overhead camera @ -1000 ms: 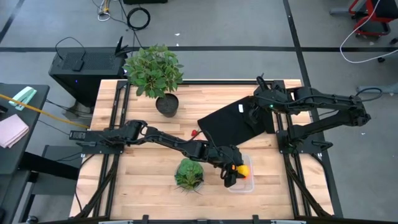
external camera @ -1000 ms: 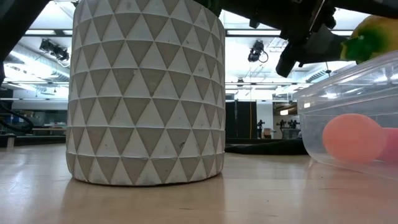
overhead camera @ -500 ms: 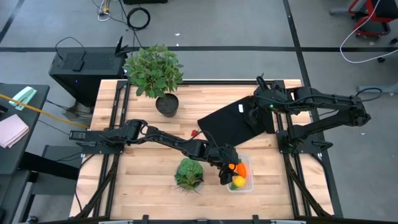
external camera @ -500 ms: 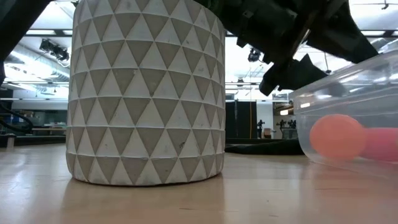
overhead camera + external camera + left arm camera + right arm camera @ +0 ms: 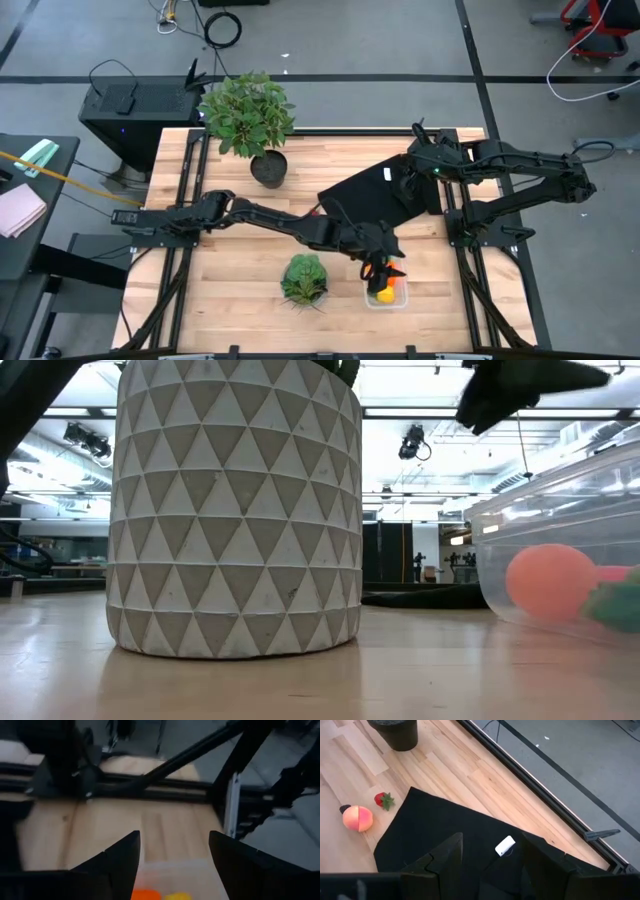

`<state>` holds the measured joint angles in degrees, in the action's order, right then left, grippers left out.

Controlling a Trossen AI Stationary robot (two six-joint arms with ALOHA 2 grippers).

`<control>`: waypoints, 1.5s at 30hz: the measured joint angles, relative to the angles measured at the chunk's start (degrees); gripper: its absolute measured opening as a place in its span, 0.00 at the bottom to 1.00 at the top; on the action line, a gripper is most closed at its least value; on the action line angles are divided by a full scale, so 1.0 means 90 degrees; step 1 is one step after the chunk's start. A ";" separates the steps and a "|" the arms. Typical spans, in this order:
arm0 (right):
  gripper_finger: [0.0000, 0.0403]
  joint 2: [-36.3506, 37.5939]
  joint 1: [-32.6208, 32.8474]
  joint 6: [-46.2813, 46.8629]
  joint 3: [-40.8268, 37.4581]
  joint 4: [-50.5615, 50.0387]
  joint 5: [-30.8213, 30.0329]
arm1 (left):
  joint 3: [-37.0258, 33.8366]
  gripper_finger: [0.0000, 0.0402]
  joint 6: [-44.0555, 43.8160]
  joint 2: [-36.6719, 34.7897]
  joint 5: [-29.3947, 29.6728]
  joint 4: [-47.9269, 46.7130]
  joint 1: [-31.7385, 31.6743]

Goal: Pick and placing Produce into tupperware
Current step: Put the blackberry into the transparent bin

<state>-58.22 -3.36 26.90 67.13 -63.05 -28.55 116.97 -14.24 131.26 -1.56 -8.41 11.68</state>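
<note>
The clear tupperware stands near the table's near edge, right of the lettuce head. A yellow piece and an orange piece lie in it; the low view shows a pinkish-orange ball and something green behind its wall. My left gripper hovers open just above the box, with box and pieces below its fingers in the left wrist view. The peach-coloured ball and tiny red piece rest on the wood beside the black cloth. My right gripper waits open over that cloth.
A black cloth with a small white item lies right of centre. The potted plant stands at the far left, the lettuce head close beside the box. A pale triangle-patterned pot fills the low view. Bare wood lies left of the lettuce.
The yellow piece, held at my left gripper over the box a second ago, has dropped and now lies inside the tupperware. The left gripper has let go, risen above the box's rim and shifted toward the far edge. The box has shifted slightly.
</note>
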 joint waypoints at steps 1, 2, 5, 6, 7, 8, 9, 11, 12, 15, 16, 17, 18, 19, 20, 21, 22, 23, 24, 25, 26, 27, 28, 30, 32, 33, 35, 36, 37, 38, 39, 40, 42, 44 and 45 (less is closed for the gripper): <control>0.51 0.0000 0.0000 -0.0015 0.0000 -0.0006 0.0032 | 0.0230 0.60 0.0144 0.0000 0.0053 -0.0492 0.0000; 0.51 0.0007 -0.0002 -0.0036 0.0000 -0.0018 0.0072 | 0.0447 0.60 0.0309 0.0000 0.0131 -0.1002 0.0010; 0.51 0.0053 0.0000 -0.0156 -0.0002 -0.0028 0.0138 | 0.1001 0.58 0.0754 0.0000 0.0530 -0.2455 0.0084; 0.51 0.0081 0.0000 -0.0174 -0.0002 -0.0031 0.0141 | 0.1142 0.57 0.0802 0.0000 0.0694 -0.2885 0.0108; 0.51 0.0115 0.0000 -0.0180 -0.0002 -0.0031 0.0137 | 0.1255 0.57 0.0791 0.0000 0.0888 -0.3262 0.0136; 0.51 0.0160 0.0000 -0.0180 -0.0002 -0.0031 0.0132 | 0.1296 0.56 0.0714 -0.0020 0.1029 -0.3438 0.0157; 0.51 0.0204 0.0000 -0.0180 -0.0002 -0.0031 0.0114 | 0.1295 0.56 0.0643 -0.0051 0.1093 -0.3397 0.0167; 0.51 0.0301 0.0000 -0.0180 -0.0002 -0.0031 0.0054 | 0.1288 0.54 0.0582 -0.0135 0.1136 -0.2803 0.0219; 0.51 0.0343 0.0000 -0.0179 -0.0002 -0.0031 0.0052 | 0.1287 0.53 0.0580 -0.0201 0.1200 -0.2430 0.0249; 0.51 0.0512 0.0000 -0.0170 -0.0002 -0.0062 -0.0002 | 0.1304 0.50 0.0547 -0.0370 0.1434 -0.1209 0.0273; 0.51 0.0569 0.0000 -0.0167 -0.0002 -0.0063 -0.0017 | 0.1304 0.49 0.0506 -0.0422 0.1458 -0.0933 0.0256; 0.51 0.0623 -0.0001 -0.0155 -0.0002 -0.0068 -0.0019 | 0.1300 0.48 0.0475 -0.0443 0.1447 -0.0680 0.0214; 0.51 0.0668 -0.0002 -0.0142 -0.0002 -0.0068 -0.0032 | 0.1297 0.47 0.0421 -0.0452 0.1442 -0.0321 0.0159; 0.51 0.0715 -0.0002 -0.0131 -0.0002 -0.0068 -0.0041 | 0.1288 0.46 0.0297 -0.0476 0.1438 0.0041 0.0113; 0.51 0.0750 0.0000 -0.0126 -0.0002 -0.0069 -0.0063 | 0.1281 0.45 0.0216 -0.0489 0.1360 0.0518 0.0077; 0.51 0.0786 -0.0001 -0.0120 -0.0002 -0.0070 -0.0085 | 0.1280 0.45 0.0103 -0.0498 0.1246 0.1082 0.0030; 0.51 0.0813 0.0000 -0.0117 -0.0002 -0.0077 -0.0092 | 0.1280 0.44 -0.0064 -0.0516 0.1098 0.1675 -0.0011; 0.51 0.0834 -0.0002 -0.0113 -0.0002 -0.0080 -0.0103 | 0.1282 0.44 -0.0232 -0.0530 0.0852 0.2341 -0.0027; 0.51 0.0859 -0.0002 -0.0110 -0.0002 -0.0081 -0.0109 | 0.1264 0.43 -0.0400 -0.0540 0.0564 0.2997 -0.0043; 0.51 0.0874 0.0000 -0.0110 -0.0002 -0.0088 -0.0109 | 0.1167 0.43 -0.0591 -0.0553 0.0327 0.3703 -0.0064; 0.51 0.0889 -0.0002 -0.0110 -0.0002 -0.0089 -0.0109 | 0.1039 0.43 -0.0792 -0.0561 0.0192 0.4428 -0.0073; 0.51 0.0895 0.0000 -0.0110 -0.0002 -0.0089 -0.0109 | 0.0888 0.43 -0.0953 -0.0561 0.0074 0.5148 -0.0080; 0.51 0.0896 0.0000 -0.0110 -0.0002 -0.0089 -0.0109 | 0.0732 0.43 -0.1069 -0.0542 0.0004 0.5877 -0.0089; 0.51 0.0896 0.0000 -0.0110 -0.0002 -0.0089 -0.0109 | 0.0437 0.43 -0.1118 -0.0515 0.0004 0.7368 -0.0130; 0.51 0.0896 -0.0002 -0.0107 -0.0002 -0.0087 -0.0109 | 0.0133 0.43 -0.1024 -0.0544 0.0188 0.8390 -0.0169; 0.51 0.0894 0.0000 -0.0107 -0.0002 -0.0089 -0.0107 | -0.0007 0.43 -0.1014 -0.0563 0.0244 0.8720 -0.0200; 0.51 0.0894 0.0000 -0.0093 -0.0002 -0.0089 -0.0067 | -0.0379 0.43 -0.0985 -0.0606 0.0293 0.9172 -0.0266; 0.51 0.0894 -0.0001 -0.0053 -0.0002 -0.0089 -0.0039 | -0.0578 0.43 -0.0966 -0.0621 0.0374 0.9364 -0.0299; 0.51 0.0894 0.0000 -0.0005 -0.0002 -0.0089 -0.0024 | -0.0846 0.43 -0.0964 -0.0686 0.0476 0.9604 -0.0323; 0.51 0.0894 0.0000 0.0031 -0.0002 -0.0092 -0.0009 | -0.1081 0.43 -0.0962 -0.0716 0.0628 0.9960 -0.0354; 0.51 0.0896 0.0000 0.0053 -0.0002 -0.0101 -0.0002 | -0.1332 0.43 -0.0921 -0.0772 0.0805 1.0449 -0.0380; 0.51 0.0894 -0.0001 0.0078 -0.0002 -0.0132 0.0016 | -0.1602 0.43 -0.0820 -0.0860 0.0970 1.0908 -0.0410; 0.51 0.0891 0.0000 0.0147 -0.0002 -0.0189 0.0038 | -0.2202 0.43 -0.0477 -0.1225 0.1154 1.0808 -0.0461; 0.51 0.0894 -0.0002 0.0157 -0.0002 -0.0189 0.0039 | -0.2803 0.43 0.0040 -0.1574 0.1224 1.0764 -0.0458; 0.51 0.0894 -0.0001 0.0158 -0.0002 -0.0189 0.0039 | -0.3133 0.43 0.0259 -0.1788 0.1263 1.0759 -0.0425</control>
<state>-50.17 -3.36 28.32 67.11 -64.75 -28.21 88.77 -11.91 115.17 9.81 88.43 7.85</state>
